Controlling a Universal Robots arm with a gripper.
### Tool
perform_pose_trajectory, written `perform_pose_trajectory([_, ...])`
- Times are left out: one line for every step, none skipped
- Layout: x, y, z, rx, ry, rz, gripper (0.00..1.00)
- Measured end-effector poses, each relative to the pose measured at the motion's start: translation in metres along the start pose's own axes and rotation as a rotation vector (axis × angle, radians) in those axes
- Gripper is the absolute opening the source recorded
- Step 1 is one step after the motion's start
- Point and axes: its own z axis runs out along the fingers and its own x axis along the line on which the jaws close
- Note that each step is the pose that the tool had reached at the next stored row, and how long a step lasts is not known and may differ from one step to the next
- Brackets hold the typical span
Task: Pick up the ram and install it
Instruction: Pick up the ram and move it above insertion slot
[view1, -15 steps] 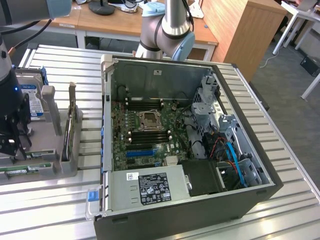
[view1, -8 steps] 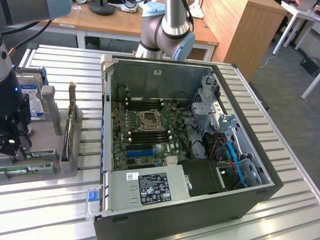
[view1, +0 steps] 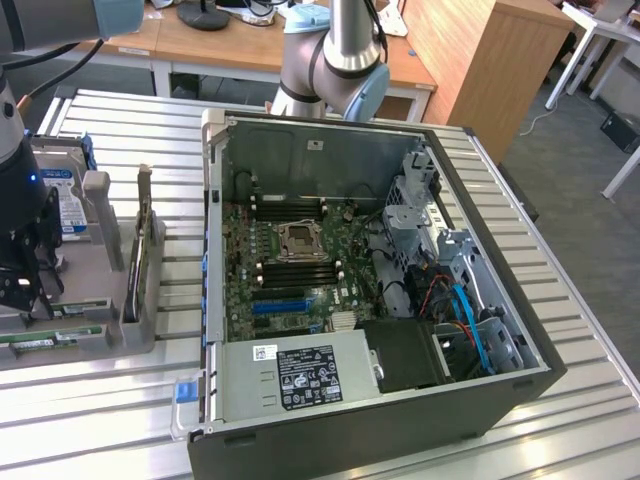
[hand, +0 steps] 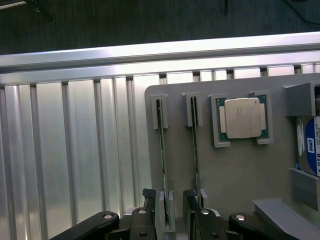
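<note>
Clearly the pick-up is the step in hand, and nothing has been lifted yet. The gripper (hand: 170, 204) hangs over the grey holder (hand: 240, 175), which sits by the edge of the slatted table (hand: 75, 150) on the exterior view's left, well apart from the open computer case (view1: 350, 440). Its jaws are spread wide and have hold of nothing.

The ram (hand: 162, 150) stands on its long edge in the slot nearest the holder's outer edge. It is lined up between the two fingers (hand: 149, 205), and as far as I can tell neither touches it. A second stick (hand: 195, 150) stands in the neighbouring slot, just beside the finger on that side. Beyond it the CPU (hand: 242, 117) lies in its recess, with the hard drive (hand: 312, 145) at the holder's far edge.

By my reading, the grasp calls for a straight descent centred on the thin board, so the closing jaws meet its flat faces squarely. The risk is the neighbouring stick, which the finger nearest it could nudge or catch. Any lift out of the slot would need to be straight too, or the board may bind.
</note>
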Motion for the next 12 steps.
perform_pose_trajectory([-0.0001, 0.0000, 0.0000, -0.0001, 0.0000, 0.000, 0.36])
perform_pose_trajectory([-0.0001, 0.0000, 0.0000, 0.0000, 0.0000, 0.000, 0.36])
perform_pose_trajectory([-0.0001, 0.0000, 0.0000, 0.0000, 0.0000, 0.000, 0.36])
perform_pose_trajectory([-0.0001, 0.0000, 0.0002, -0.0001, 0.0000, 0.000, 0.36])
perform_pose_trajectory([-0.0002, 0.0000, 0.0007, 0.0001, -0.0001, 0.000, 0.36])
perform_pose_trajectory([-0.0001, 0.0000, 0.0011, 0.0000, 0.0000, 0.000, 0.36])
perform_pose_trajectory([-0.0001, 0.0001, 0.0014, -0.0001, 0.0000, 0.000, 0.36])
perform_pose_trajectory([-0.0001, 0.0000, 0.0018, 0.0000, 0.0000, 0.000, 0.36])
perform_pose_trajectory([-0.0001, 0.0000, 0.0020, -0.0001, 0.0001, 0.000, 0.36])
perform_pose_trajectory([-0.0001, 0.0000, 0.0022, -0.0001, 0.0000, 0.000, 0.36])
perform_pose_trajectory([-0.0002, 0.0000, 0.0025, 0.0000, 0.0000, 0.000, 0.36])
perform_pose_trajectory([-0.0002, 0.0001, 0.0027, 0.0000, 0.0000, 0.000, 0.36])
